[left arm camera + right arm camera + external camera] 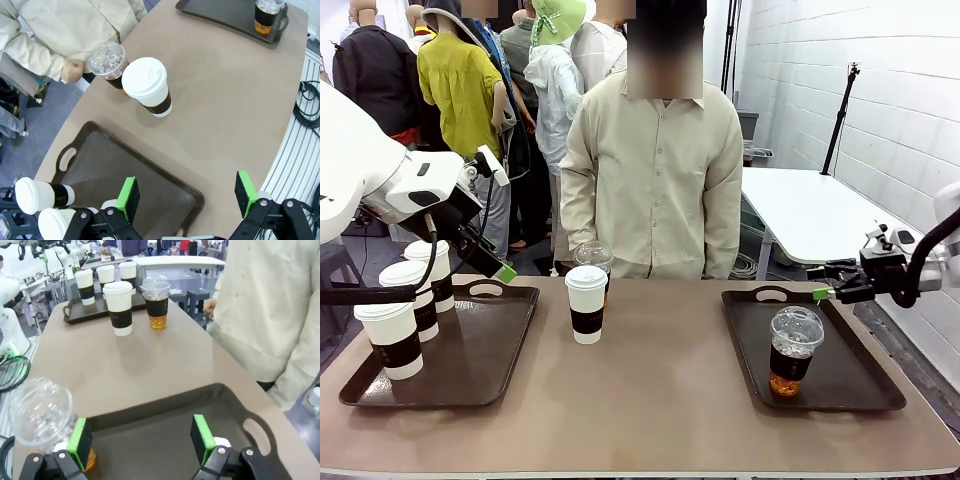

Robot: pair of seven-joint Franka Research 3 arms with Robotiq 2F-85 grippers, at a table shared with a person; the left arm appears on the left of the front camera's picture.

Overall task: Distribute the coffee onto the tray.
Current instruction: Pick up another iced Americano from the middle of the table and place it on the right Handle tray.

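L tray (485, 350): 3 paper cups (392, 340); ctr: paper cup (586, 304) fronts clear cup (594, 256)

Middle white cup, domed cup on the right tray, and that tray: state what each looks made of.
Middle white cup: likely paper, with a matte opaque wall; the white lid is probably plastic. Domed cup: clear glossy plastic; the amber drink shows through. Right tray: dark brown, faint sheen, moulded handle slot, probably plastic.

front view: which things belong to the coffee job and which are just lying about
job: left tray, three paper cups on it, middle paper cup, clear cup behind it, right tray, clear cup on it
lying about: white side table, black stand, floor cables
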